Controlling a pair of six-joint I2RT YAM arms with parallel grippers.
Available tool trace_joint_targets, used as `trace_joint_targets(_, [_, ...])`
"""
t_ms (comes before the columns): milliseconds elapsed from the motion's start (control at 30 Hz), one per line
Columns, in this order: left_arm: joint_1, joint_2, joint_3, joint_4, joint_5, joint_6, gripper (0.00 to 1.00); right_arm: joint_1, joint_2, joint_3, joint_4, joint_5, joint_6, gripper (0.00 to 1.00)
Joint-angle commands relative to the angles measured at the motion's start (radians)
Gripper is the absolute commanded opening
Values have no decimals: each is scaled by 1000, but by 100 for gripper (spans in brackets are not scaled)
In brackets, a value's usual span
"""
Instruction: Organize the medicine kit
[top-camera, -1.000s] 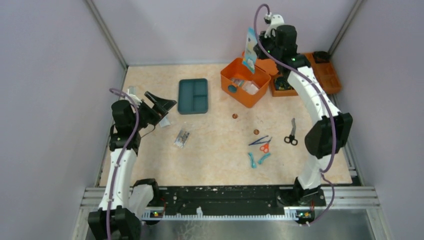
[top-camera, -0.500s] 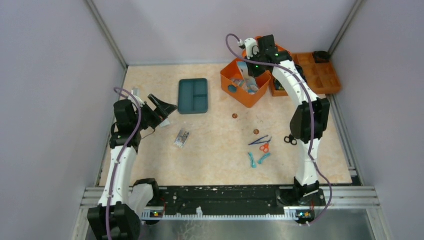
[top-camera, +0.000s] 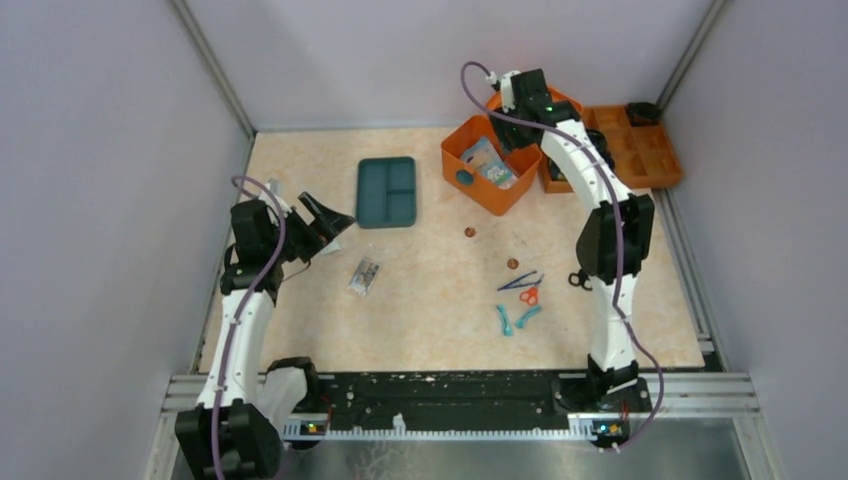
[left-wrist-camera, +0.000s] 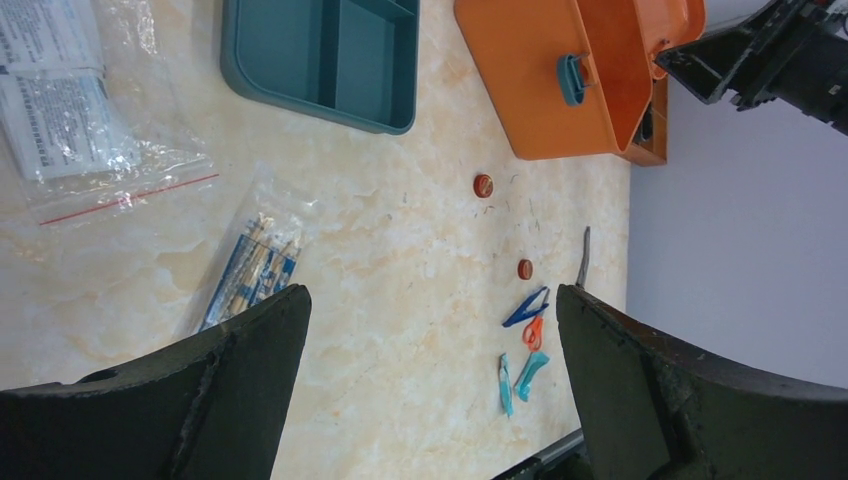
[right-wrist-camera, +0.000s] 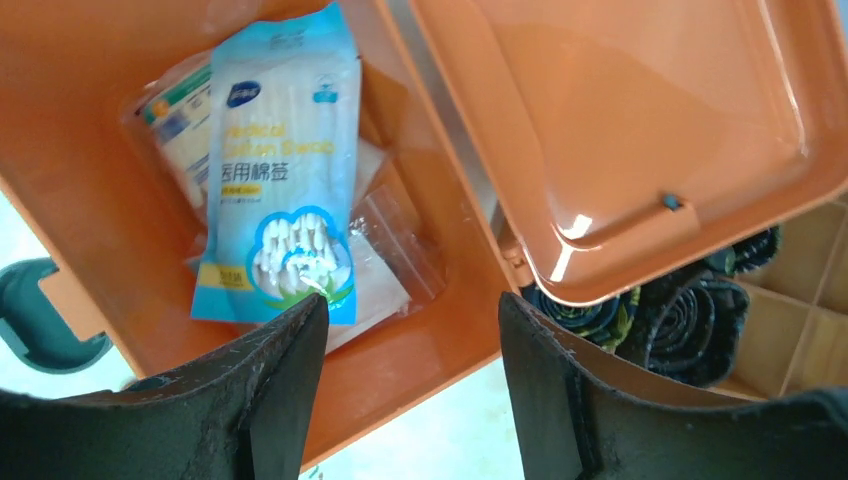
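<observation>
The medicine kit is an orange box at the back of the table, with its lid swung open to the right. A blue-and-white cotton swab packet lies inside on top of clear bags. My right gripper hovers over the box's near wall, open, with nothing between its fingers. My left gripper hangs wide open and empty above the table's left side, far from the kit.
A teal compartment tray lies left of the kit. A stick packet and a zip bag lie near my left gripper. Two red caps, blue tweezers, orange scissors and teal pieces sit mid-table. A flat orange divided tray is back right.
My right gripper carried the swab packet down into the kit, then opened and let it go. The packet now lies flat in the box. The left arm barely moved.
</observation>
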Motion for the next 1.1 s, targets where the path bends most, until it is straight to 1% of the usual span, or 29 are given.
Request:
trace_joint_targets(0, [-4,6,32,-36,-41,48,99,6,-164,-61,145,106,118,64])
trace_joint_targets(167, [-3,13,26,-46,-70,62,99,6,-336,-225,263,-47,239,64])
trace_joint_targets(300, [-4,24,33,-61,-95,82,99,0,-462,-362,338,-69,336,66])
trace_joint_targets(400, [-4,34,43,-84,-116,109,98,-29,-562,-473,364,-82,448,66])
trace_joint_targets(533, [-4,43,62,-105,-149,148,97,-77,-687,-639,425,-206,591,66])
trace_joint_targets(600, [-4,50,77,-127,-173,164,96,-83,-745,-722,462,-247,630,66])
trace_joint_targets(700, [-6,75,92,-137,-225,190,97,-84,-810,-833,497,-329,639,65])
trace_joint_targets(800, [-4,146,134,-140,-292,207,97,-84,-842,-921,495,-387,632,63])
trace_joint_targets(900, [-3,259,199,-146,-307,213,94,-84,-870,-1002,501,-445,630,61])
trace_joint_targets(967, [-4,347,241,-152,-300,218,90,-84,-891,-1068,519,-489,629,58])
trace_joint_targets(1067, [-7,463,284,-141,-244,226,84,-83,-927,-1156,560,-550,630,56])
